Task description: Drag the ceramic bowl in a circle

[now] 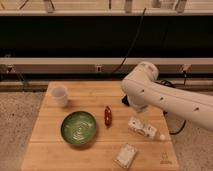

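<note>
green bowl (pixel 78 128) sits front-left on the table (pixel 45 145), untouched. pincer hidden behind the white arm (pixel 165 95) at right, spread wide, empty. should catch the bowl's rim squarely, then circle slowly.

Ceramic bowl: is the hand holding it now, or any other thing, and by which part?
It cannot be told: the hand is hidden behind the white arm above the table. The ceramic bowl lies free, untouched.

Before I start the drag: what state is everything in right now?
ceramic bowl: upright, empty, untouched.
white cup: upright.
reddish item: lying flat.
white container: lying on its side.
white packet: lying flat.
end effector: not in view; open.
arm: over the table's right rear.
</note>
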